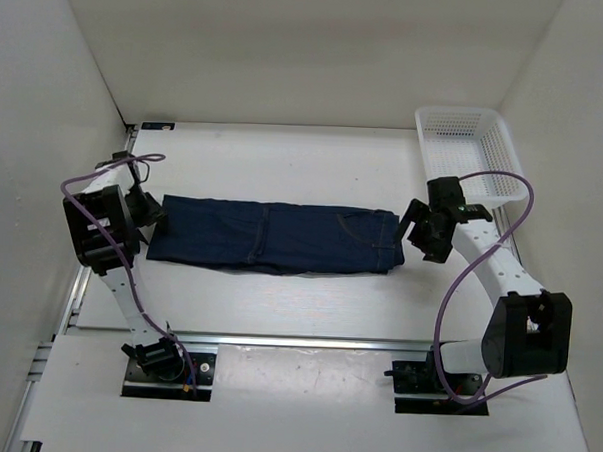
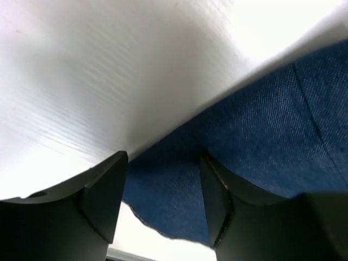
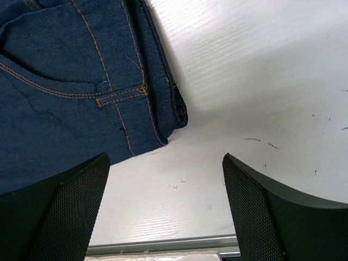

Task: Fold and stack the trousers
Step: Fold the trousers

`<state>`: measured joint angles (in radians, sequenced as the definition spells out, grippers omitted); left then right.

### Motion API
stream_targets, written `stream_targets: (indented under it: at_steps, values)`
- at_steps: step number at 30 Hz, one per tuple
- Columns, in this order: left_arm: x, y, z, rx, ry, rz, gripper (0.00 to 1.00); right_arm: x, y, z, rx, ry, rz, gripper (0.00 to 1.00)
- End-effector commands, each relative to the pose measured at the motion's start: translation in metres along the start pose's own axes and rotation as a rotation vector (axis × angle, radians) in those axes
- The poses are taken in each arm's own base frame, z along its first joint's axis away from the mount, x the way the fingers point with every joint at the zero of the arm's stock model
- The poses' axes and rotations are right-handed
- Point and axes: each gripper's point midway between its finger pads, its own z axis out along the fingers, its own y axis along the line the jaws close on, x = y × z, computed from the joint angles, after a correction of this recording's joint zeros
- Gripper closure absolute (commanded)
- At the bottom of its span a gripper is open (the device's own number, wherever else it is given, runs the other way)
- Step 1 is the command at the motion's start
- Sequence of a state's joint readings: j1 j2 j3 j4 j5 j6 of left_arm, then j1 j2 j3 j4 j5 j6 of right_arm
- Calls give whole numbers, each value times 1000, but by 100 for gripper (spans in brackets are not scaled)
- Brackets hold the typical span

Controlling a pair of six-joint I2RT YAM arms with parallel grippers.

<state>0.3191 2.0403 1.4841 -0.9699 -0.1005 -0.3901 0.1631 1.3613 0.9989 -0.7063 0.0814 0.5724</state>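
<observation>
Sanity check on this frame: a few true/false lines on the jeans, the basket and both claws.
1. The jeans sit in the basket. False: they lie flat on the table, and the basket stands apart at the far right corner.
2. The right claw is open. True.
3. The right claw grips the jeans. False: it hangs over bare table beside them.
4. The left claw is at the jeans' left end, with denim showing between its fingers. True.
5. The jeans are bunched in a heap. False: they are stretched out in one long strip.

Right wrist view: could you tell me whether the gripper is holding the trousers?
No, the right gripper stands open over the bare table, just off the corner of the trousers.
</observation>
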Motion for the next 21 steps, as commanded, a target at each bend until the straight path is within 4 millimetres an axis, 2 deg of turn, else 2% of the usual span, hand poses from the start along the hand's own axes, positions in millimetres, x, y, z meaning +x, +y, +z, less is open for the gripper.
stream_targets:
  at_steps: [1,3,7,10,12,13,14,16,19,20,21]
  values:
    - [11,0,13,51,56,-14,35,-9,0,-12,-13,-42,6,11]
    - [9,2,10,62,49,-26,40,-9,0,-12,-13,-42,6,11]
    - [10,-4,6,103,54,-16,37,-8,1,-12,-21,-37,6,11]
    - [10,-7,16,104,79,-6,37,-9,2,-14,-26,-46,6,11]
    - [10,-7,16,104,79,-6,44,-9,2,-14,-26,-46,6,11]
    - [6,-6,14,99,65,3,58,-8,1,-17,-27,-47,6,11]
    - [6,-6,14,99,65,3,66,-8,1,-17,-27,-47,6,11]
    - [4,-7,15,99,65,3,90,-8,1,-17,-27,-47,6,11]
    - [2,-5,14,91,62,3,90,-7,0,-20,-27,-47,6,11]
    - [-2,-4,7,83,37,-14,90,-7,0,-20,-27,-47,6,11]
    - [-11,-2,-12,87,-16,-18,90,-6,0,-23,-28,-49,6,11]
